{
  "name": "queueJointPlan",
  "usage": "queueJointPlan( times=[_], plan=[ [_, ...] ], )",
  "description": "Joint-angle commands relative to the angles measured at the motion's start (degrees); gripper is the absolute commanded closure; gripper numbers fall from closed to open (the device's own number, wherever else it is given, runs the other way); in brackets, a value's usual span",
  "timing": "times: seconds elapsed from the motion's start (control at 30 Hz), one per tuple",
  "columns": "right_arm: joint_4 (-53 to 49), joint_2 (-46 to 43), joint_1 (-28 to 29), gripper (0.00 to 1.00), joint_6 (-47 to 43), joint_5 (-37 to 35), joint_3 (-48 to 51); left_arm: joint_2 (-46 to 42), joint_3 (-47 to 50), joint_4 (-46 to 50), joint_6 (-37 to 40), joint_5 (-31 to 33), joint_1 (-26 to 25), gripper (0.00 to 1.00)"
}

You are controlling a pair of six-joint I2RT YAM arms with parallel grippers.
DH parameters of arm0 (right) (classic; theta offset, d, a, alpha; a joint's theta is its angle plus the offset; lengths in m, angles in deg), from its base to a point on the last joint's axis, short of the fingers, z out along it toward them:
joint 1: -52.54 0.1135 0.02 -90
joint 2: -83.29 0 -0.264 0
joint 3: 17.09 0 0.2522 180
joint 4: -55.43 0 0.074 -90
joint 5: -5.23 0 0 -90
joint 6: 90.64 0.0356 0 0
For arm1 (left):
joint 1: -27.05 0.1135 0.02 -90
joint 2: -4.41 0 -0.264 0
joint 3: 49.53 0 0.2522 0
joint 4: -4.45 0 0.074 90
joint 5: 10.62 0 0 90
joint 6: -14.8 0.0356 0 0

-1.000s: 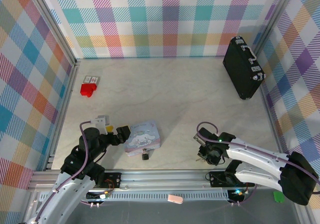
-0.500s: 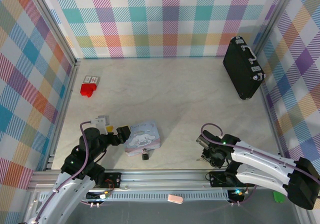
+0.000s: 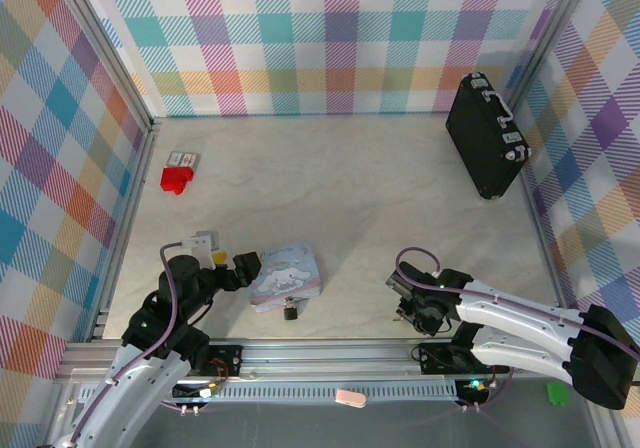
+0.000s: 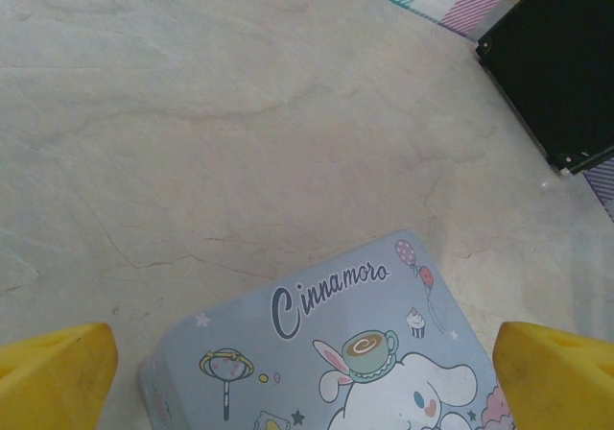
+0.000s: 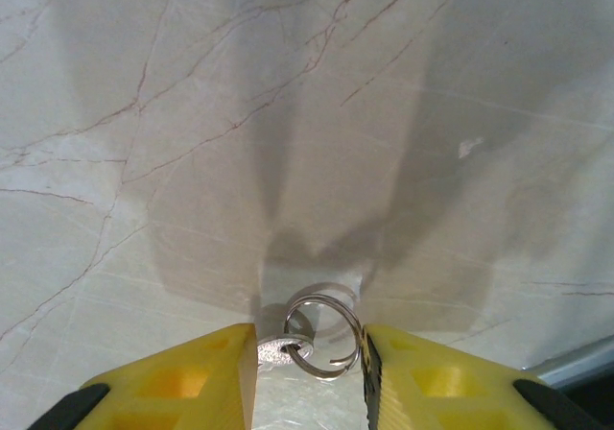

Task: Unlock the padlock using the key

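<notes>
The tiny dark padlock (image 3: 291, 311) lies on the table against the near edge of the pastel blue cartoon tin (image 3: 286, 276). In the right wrist view the small silvery key (image 5: 280, 347) and its wire ring (image 5: 322, 335) lie between the part-open yellow fingers of my right gripper (image 5: 309, 355), the ring tipped up against the right finger. From above, that right gripper (image 3: 405, 306) is low on the table near the front edge. My left gripper (image 3: 244, 266) stands open just left of the tin, its yellow fingertips (image 4: 58, 372) wide apart over the tin's lid (image 4: 326, 353).
A large black case (image 3: 486, 136) leans at the back right. A red block (image 3: 176, 178) and a small card lie at the far left. Checked walls and a metal rail (image 3: 330, 353) bound the table.
The right arm has shifted slightly, first a little right and then back left, staying low over the key. The left arm, tin and padlock have not moved.
</notes>
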Motion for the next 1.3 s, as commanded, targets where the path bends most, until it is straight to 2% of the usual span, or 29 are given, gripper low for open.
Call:
queueJointPlan(
  times=[0.0,0.4,0.9,1.27],
  plan=[
    [-0.9,-0.2,0.5,0.66,1.9,-0.2,0.7,-0.3,0.5,-1.9,1.2,-0.8,-0.3,0.00],
    [-5.2,-2.0,2.0,0.67,4.6,-1.4,0.0,-0.2,0.5,-1.9,1.2,-0.8,-0.3,0.00],
    [1.2,1.9,2.4,0.66,4.0,-0.8,1.9,-0.2,0.5,-1.9,1.3,-0.8,-0.3,0.00],
    [1.8,2.3,2.5,0.79,2.8,-2.5,1.5,-0.2,0.5,-2.0,1.2,-0.8,-0.3,0.00]
  ],
)
